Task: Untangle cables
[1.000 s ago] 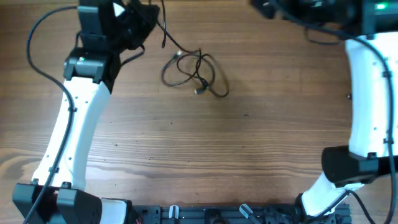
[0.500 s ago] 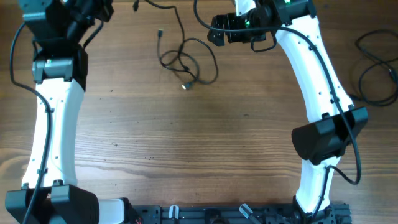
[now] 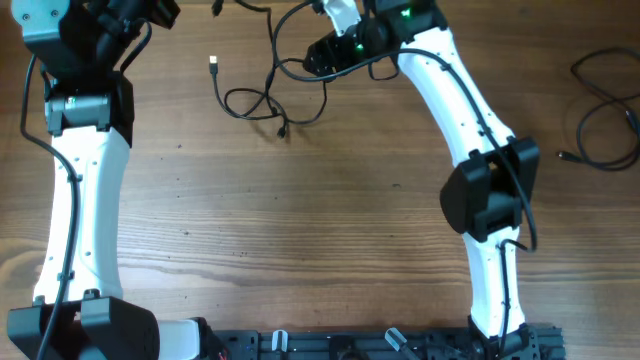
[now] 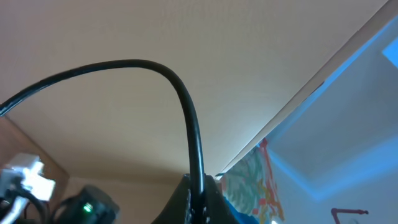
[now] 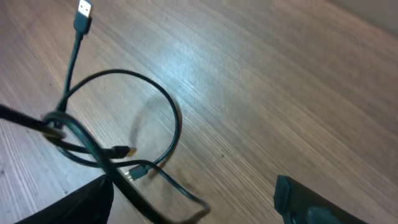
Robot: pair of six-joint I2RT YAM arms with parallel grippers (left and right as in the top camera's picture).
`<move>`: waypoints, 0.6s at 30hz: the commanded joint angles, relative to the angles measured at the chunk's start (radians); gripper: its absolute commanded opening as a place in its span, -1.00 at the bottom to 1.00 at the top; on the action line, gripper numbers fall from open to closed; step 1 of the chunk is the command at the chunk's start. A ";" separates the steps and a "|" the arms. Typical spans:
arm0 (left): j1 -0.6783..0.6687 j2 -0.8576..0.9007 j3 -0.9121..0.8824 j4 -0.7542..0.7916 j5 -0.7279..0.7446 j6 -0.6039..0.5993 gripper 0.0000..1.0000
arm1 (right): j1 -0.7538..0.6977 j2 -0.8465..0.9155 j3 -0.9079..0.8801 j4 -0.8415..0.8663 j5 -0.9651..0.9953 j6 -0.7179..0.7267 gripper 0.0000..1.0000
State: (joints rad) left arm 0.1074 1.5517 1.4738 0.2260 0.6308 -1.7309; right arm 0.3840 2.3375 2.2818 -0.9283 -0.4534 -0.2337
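Observation:
A tangle of thin black cables (image 3: 268, 97) lies at the table's far middle, with a silver USB plug (image 3: 215, 64) sticking out to its left. My left gripper (image 3: 160, 12) is raised at the far left edge and shut on one cable; in the left wrist view that cable (image 4: 186, 106) arches up out of the gripper (image 4: 199, 199). My right gripper (image 3: 315, 57) hangs over the tangle's right side. In the right wrist view it (image 5: 194, 186) stands open, with a loop (image 5: 176, 118), small plugs and the USB plug (image 5: 83, 10) ahead, and one strand running by its left finger (image 5: 81, 205).
Another thin black cable (image 3: 600, 110) lies in loose loops at the table's far right. The left wrist camera faces up at ceiling and wall. Arm bases stand at the front left and front right edge.
My right arm has swung in from the far right to the tangle, and its jaws have narrowed a little. The left arm pulled leftward, and the tangle slid left with it.

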 commanded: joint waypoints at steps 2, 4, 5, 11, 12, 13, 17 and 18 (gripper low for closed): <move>0.002 -0.022 0.012 0.007 0.023 -0.013 -0.92 | 0.017 0.096 0.000 0.061 -0.151 -0.014 0.40; 0.002 -0.022 0.012 -0.010 0.023 -0.010 -0.92 | 0.018 0.115 0.000 0.058 -0.150 0.002 0.03; 0.002 -0.022 0.012 -0.025 0.023 -0.001 -0.92 | 0.018 0.119 0.000 0.053 -0.147 0.007 -0.26; 0.002 -0.020 0.012 -0.589 -0.430 0.541 -0.92 | -0.066 -0.002 0.002 -0.175 0.002 0.258 -0.91; 0.002 -0.017 0.012 -0.703 -0.595 0.602 -0.92 | -0.085 -0.050 0.002 -0.238 0.068 0.286 -0.91; 0.002 -0.017 0.012 -0.806 -0.760 0.697 -0.92 | -0.107 -0.106 0.002 -0.299 0.121 0.304 -0.91; 0.002 -0.008 0.012 -1.050 -1.180 0.737 -0.92 | -0.212 -0.324 0.002 -0.374 0.206 0.351 -0.91; 0.002 -0.001 0.012 -1.077 -1.244 0.737 -0.92 | -0.247 -0.384 0.002 -0.366 0.210 0.373 -0.92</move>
State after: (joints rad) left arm 0.1059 1.5436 1.4784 -0.8059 -0.2626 -1.0721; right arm 0.1978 2.0987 2.2738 -1.2980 -0.3050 0.0799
